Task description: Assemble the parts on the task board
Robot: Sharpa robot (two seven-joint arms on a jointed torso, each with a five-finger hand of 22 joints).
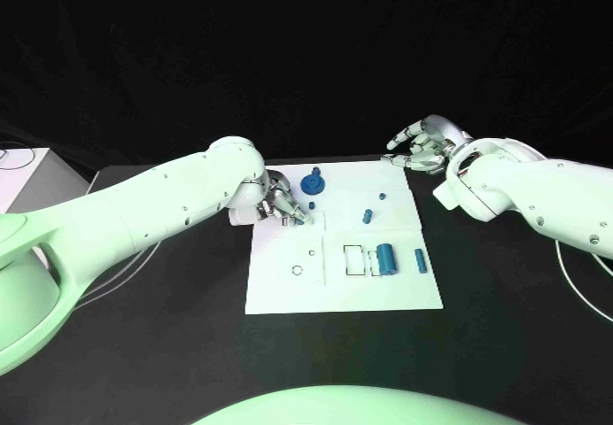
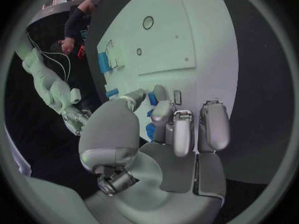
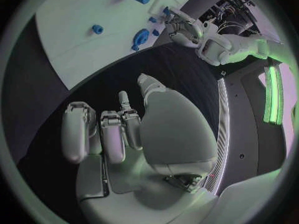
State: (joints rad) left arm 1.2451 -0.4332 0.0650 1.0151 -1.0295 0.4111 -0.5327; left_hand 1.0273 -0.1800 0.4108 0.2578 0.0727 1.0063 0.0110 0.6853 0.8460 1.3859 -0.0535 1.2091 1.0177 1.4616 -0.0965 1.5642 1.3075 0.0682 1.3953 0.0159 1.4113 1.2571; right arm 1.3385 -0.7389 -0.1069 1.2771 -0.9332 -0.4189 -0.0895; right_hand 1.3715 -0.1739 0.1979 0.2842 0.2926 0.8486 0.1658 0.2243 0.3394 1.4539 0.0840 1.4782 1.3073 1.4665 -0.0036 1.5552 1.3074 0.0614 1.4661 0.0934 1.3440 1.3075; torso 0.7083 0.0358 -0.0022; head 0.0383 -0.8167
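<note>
Left hand (image 1: 281, 205) over task board (image 1: 343, 292), fingers pinching small blue part (image 2: 152, 98). Right hand (image 1: 422, 142) raised beyond board's far edge, spread, holding nothing.

One white task board (image 1: 335, 292). Two hands: left hand (image 1: 280, 205), right hand (image 1: 422, 146). Roughly eight blue parts (image 1: 387, 259) countable on the board.

You see the white task board (image 1: 338, 292) lying flat, its far left part under your left hand (image 1: 277, 205). A blue gear-shaped part (image 1: 314, 186) sits just beside those fingers; a large blue cylinder (image 1: 387, 258) lies nearer you, well apart.
</note>
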